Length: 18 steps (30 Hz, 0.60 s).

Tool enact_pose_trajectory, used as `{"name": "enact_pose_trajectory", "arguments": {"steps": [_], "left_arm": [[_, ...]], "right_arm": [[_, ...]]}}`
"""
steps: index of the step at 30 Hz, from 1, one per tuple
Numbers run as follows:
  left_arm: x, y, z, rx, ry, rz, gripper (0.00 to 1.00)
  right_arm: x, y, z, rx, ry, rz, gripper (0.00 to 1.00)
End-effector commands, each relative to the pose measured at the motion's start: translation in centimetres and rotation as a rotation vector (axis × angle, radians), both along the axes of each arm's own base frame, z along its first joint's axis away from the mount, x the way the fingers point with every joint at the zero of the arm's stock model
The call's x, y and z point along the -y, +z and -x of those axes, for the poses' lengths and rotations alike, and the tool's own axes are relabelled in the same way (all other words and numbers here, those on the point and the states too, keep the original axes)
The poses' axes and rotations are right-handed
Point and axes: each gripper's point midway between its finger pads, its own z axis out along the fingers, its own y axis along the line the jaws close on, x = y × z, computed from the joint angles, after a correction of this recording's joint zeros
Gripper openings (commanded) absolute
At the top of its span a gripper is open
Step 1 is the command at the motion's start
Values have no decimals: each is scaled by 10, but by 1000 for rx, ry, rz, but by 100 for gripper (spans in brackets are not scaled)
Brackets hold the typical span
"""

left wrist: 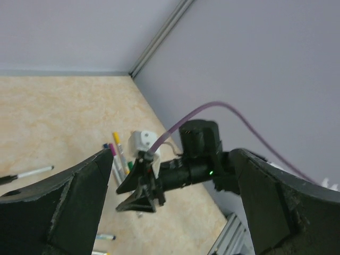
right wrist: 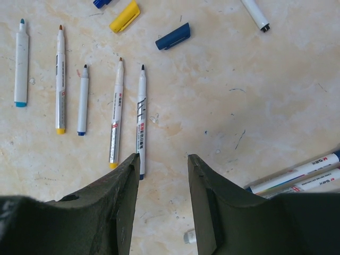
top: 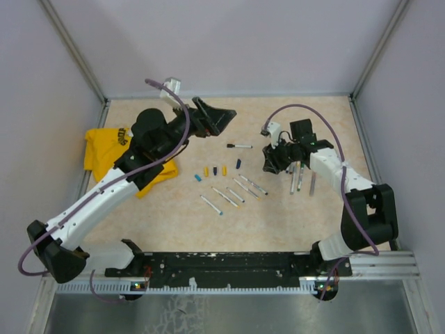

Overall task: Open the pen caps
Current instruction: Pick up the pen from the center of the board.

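Several loose pen caps lie in a row at mid-table: a teal cap [top: 197,177], yellow caps [top: 206,170] and a dark blue cap [top: 238,164]. The right wrist view shows a yellow cap [right wrist: 125,16] and a dark blue cap [right wrist: 173,36]. Several uncapped pens [right wrist: 117,111] lie side by side below them. A pen with a black cap [top: 240,146] lies apart, farther back. My right gripper [right wrist: 163,162] hovers low over bare table just right of the uncapped pens, open, with nothing between its fingers. My left gripper [top: 212,117] is raised at the back, wide open and empty.
Capped pens [top: 300,177] lie under the right arm, also seen as coloured-cap pens [left wrist: 119,154] from the left wrist. A yellow cloth [top: 104,149] sits at the left edge under the left arm. Walls close in the table on three sides.
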Motion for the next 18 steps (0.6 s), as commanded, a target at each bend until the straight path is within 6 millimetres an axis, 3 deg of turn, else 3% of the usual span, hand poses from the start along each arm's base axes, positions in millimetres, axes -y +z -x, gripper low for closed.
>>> {"name": "enact_pose_trajectory", "arguments": {"steps": [1,2,6,9,18], "left_arm": [[-14,-24,16,127,-11,-87,100],[-16,-46,19,140,-21,-136,100],[-34,-99,31,145,-20,-248,100],[-51,-119,37,142,15,-283,100],[-63,-97,51,155,-5,-351,100]], "right_arm": [[-2,28,-6,84,12,-59,41],[-3,31,-5,90,16,-69,42],[-5,41,-4,123,29,-99,41],[-8,53,-3,160,39,-125,41],[-32,113,-11,299,171,-249,42]]}}
